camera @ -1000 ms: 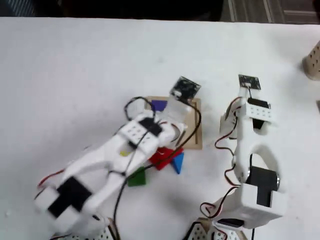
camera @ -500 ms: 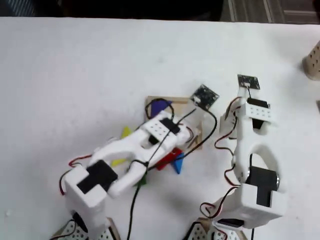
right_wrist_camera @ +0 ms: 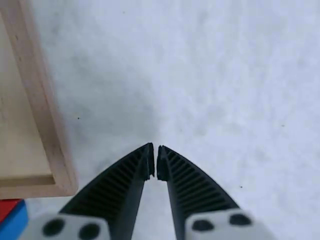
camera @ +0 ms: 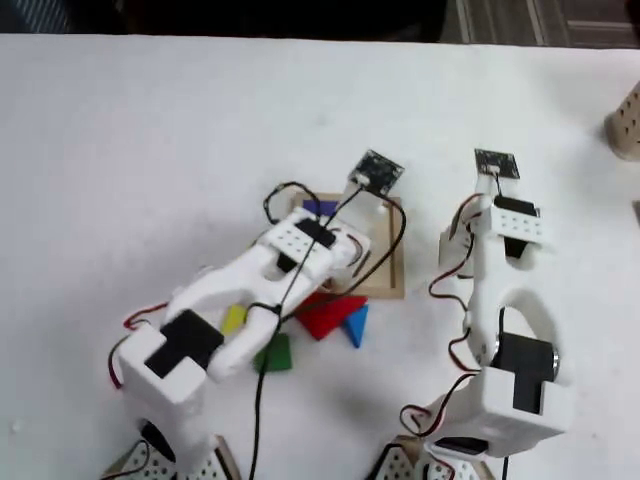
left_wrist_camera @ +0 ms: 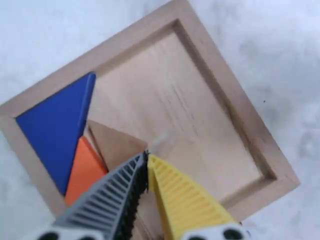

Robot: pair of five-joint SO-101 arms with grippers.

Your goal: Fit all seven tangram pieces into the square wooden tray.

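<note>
The square wooden tray point(left_wrist_camera: 225, 90) holds a blue triangle point(left_wrist_camera: 55, 130) and an orange piece point(left_wrist_camera: 85, 167) along one side. My left gripper point(left_wrist_camera: 146, 159) is shut and empty, its tips at the corner of a plain wooden triangle beside the orange piece. In the high view the left arm lies across the tray point(camera: 395, 290). A red triangle point(camera: 325, 318), a small blue triangle point(camera: 357, 325), a green piece point(camera: 273, 352) and a yellow piece point(camera: 233, 318) lie on the table in front of it. My right gripper point(right_wrist_camera: 154, 152) is shut over bare table beside the tray's rim point(right_wrist_camera: 37, 100).
The right arm point(camera: 510, 230) stands to the right of the tray. A pegged wooden object point(camera: 625, 125) sits at the far right edge. White table stretches wide to the left and behind the tray.
The left arm's wrist swung right over the tray's right part, then back left and slightly farther. Its elbow shifted, uncovering the yellow piece. The right arm stayed still.
</note>
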